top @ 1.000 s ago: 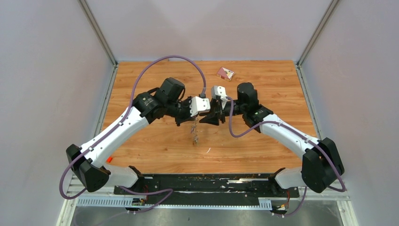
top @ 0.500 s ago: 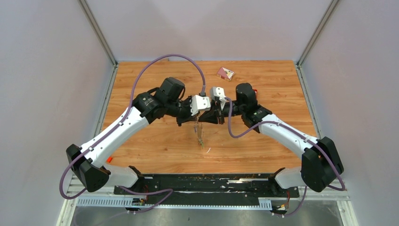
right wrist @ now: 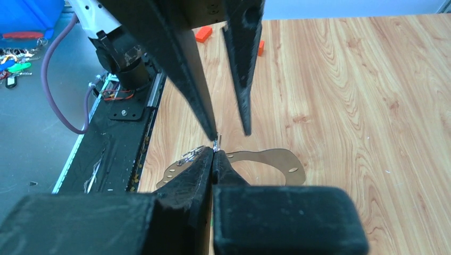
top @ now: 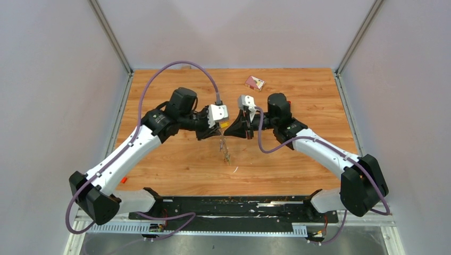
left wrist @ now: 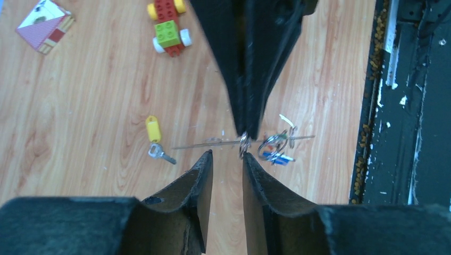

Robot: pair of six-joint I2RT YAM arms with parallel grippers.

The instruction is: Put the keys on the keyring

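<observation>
Table (top: 298,159) of pale wood boards, walled at the sides and back; left arm (top: 133,146) and right arm (top: 319,149), white and black, each trailing a purple cable, reaching in from the near corners and meeting nose to nose above the middle of the boards; left gripper (left wrist: 227,154) with its two black fingers (left wrist: 205,170) parted and a plain gap between them, gripping nothing, its tips just short of the other claw's point; right gripper (right wrist: 214,155) with its fingers pressed tight together, pinching the top of the keyring (top: 224,150); keyring, a wide thin metal loop, hanging clear of the table from that pinch, directly under the spot where the two claws meet, seen edge-on as a fine line from the left wrist and as a broad hollow loop from the right wrist; red block (top: 254,82) with a white grid, lying flat near the far edge, well apart from both arms; toy car (left wrist: 169,29), green, yellow and red with white wheels, standing on the boards beyond the claws; small bunch of metal pieces (left wrist: 275,149) with a blue tag, hanging on the loop just beside the pinch; yellow-tagged key (left wrist: 154,139), lying flat on the wood, off the loop and below it, its silvery blade pointing away from the tag; red-orange key not made out in any view; orange scrap (top: 123,180), on the boards beside the left arm's base.
</observation>
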